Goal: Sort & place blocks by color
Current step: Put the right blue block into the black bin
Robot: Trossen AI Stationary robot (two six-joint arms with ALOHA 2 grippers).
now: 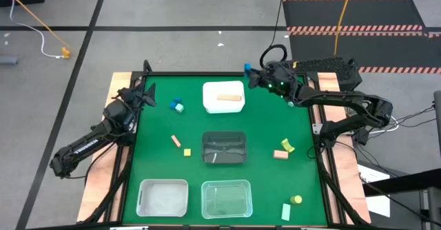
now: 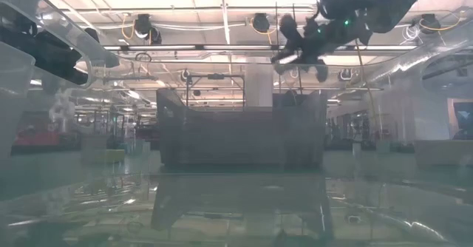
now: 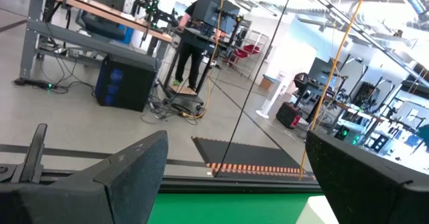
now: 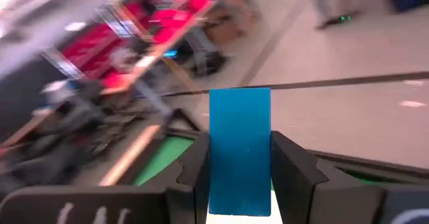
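Note:
My right gripper (image 1: 251,77) hangs high over the table's far edge, just right of the white bin (image 1: 208,107), and is shut on a blue block (image 4: 240,150). The same gripper (image 2: 299,51) shows high up in the low view. A tan block (image 1: 227,97) lies inside the white bin. On the green mat lie a blue and a mint block (image 1: 177,106), a tan bar (image 1: 176,140), a yellow cube (image 1: 187,151), a yellow piece (image 1: 287,145) beside a tan one (image 1: 280,155), and a yellow cylinder (image 1: 297,200) next to a mint bar (image 1: 286,211). My left gripper (image 1: 147,92) waits open at the far left corner. My right gripper pinches the blue block between its two fingers (image 4: 293,170), which lie on its two long side faces (image 4: 216,177). The block stands out past the fingertips, along the fingers. It is lifted clear of the table.
A dark bin (image 1: 224,160) sits mid-table, also seen in the low view (image 2: 244,136). Two clear bins (image 1: 145,197) (image 1: 207,201) stand along the near edge. Open mat lies at the left side and between the bins. A person stands far off in the room (image 3: 194,43).

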